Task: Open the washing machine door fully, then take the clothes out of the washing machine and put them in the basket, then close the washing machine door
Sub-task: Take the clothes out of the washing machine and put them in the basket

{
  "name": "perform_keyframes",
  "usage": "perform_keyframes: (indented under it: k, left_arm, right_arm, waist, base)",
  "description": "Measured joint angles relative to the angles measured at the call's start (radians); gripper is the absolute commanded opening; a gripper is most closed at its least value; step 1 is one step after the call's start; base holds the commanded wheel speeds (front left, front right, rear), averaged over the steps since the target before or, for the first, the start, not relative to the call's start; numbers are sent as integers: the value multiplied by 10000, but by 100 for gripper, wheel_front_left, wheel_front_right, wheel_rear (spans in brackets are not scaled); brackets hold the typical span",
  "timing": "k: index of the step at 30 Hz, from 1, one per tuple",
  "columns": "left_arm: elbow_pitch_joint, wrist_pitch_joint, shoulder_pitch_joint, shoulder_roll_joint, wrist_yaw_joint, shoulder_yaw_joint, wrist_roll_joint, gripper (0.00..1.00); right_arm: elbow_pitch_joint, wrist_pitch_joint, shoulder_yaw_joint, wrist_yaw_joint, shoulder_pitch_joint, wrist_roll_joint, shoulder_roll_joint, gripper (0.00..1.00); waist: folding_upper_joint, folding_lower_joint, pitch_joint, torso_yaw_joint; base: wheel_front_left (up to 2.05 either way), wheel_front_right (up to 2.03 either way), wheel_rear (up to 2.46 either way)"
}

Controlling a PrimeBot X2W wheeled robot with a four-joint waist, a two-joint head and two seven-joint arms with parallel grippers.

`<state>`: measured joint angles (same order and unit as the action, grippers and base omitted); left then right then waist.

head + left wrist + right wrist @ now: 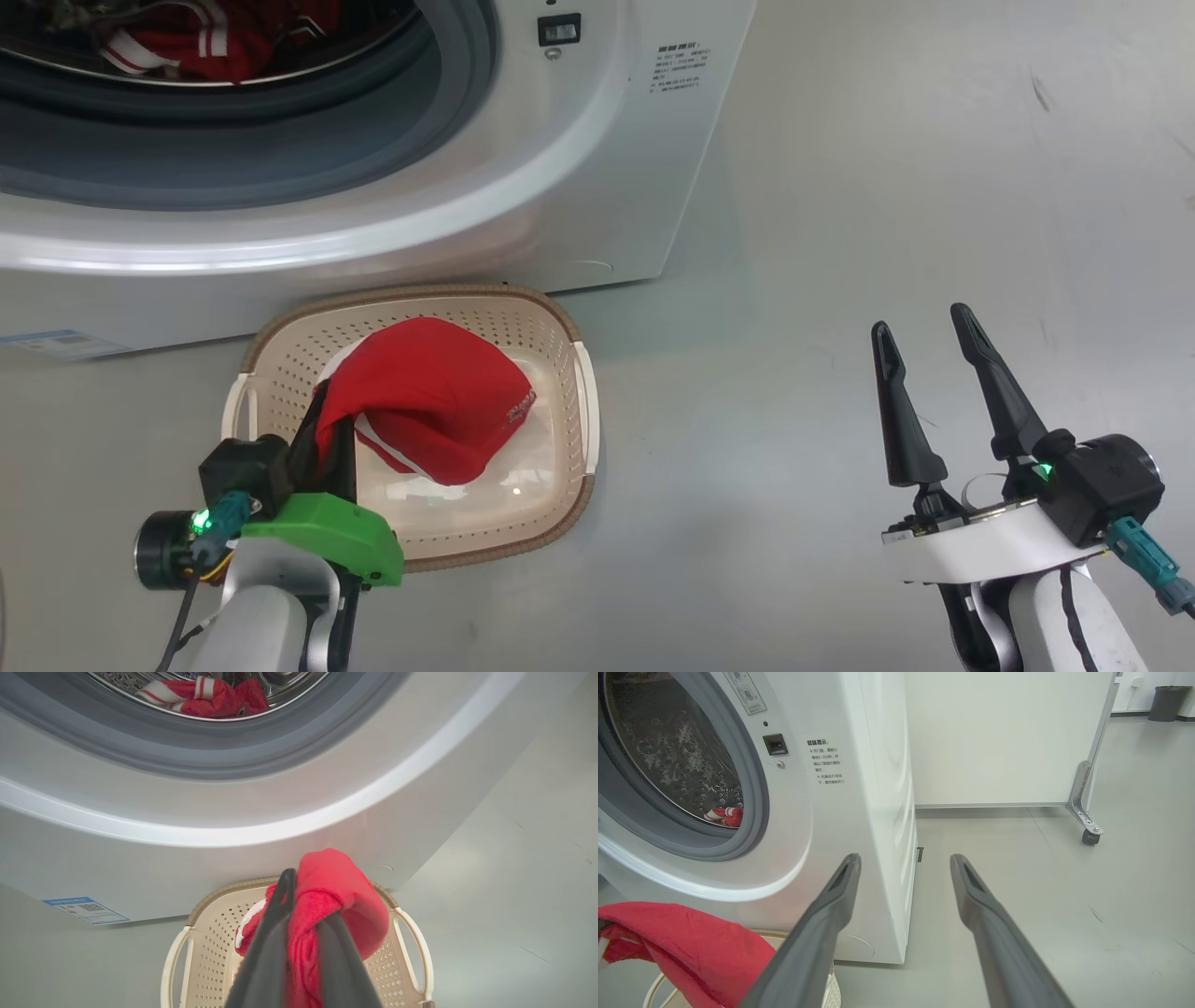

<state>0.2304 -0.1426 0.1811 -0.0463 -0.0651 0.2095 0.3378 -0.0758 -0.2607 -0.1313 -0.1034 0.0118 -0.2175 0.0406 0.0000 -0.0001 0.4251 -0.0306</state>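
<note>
The white washing machine (579, 149) stands with its drum mouth uncovered; its door is out of view. Red clothes with white stripes (191, 42) lie inside the drum, also seen in the left wrist view (210, 700). On the floor in front sits the cream basket (565, 331). My left gripper (322, 434) is shut on a red garment (429, 401), which hangs over the basket's inside and droops above its bottom. In the left wrist view the dark fingers (275, 933) pinch the red cloth (341, 886) above the basket (210, 947). My right gripper (920, 322) stands open and holds nothing, to the right over bare floor.
A blue sticker (56, 343) marks the washer's lower front. Grey floor spreads to the right of the machine. In the right wrist view a white wheeled partition (1085, 826) stands behind, and a dark bin (1167, 702) is far back.
</note>
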Motion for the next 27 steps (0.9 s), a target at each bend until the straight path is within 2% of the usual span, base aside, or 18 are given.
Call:
perform_keyframes:
  k: [13, 19, 27]
  left_arm:
    - [3214, 1868, 2371, -71, 178, 144, 142, 0]
    - [4075, 2382, 3399, -278, 190, -105, 151, 0]
    - [5020, 2556, 4519, -420, 178, -874, 765, 0]
  right_arm:
    - [-366, 0, -316, -29, 810, -81, 8, 100]
    - [-619, 0, -591, -92, 1352, -316, 12, 100]
    - [-700, 0, -706, -96, 2009, -560, 15, 100]
  waist:
    - [0, 0, 1806, -612]
    - [0, 0, 2634, -963]
    - [0, 1, 3663, -1538]
  base:
    - [0, 0, 0]
    - [0, 0, 0]
    - [0, 0, 0]
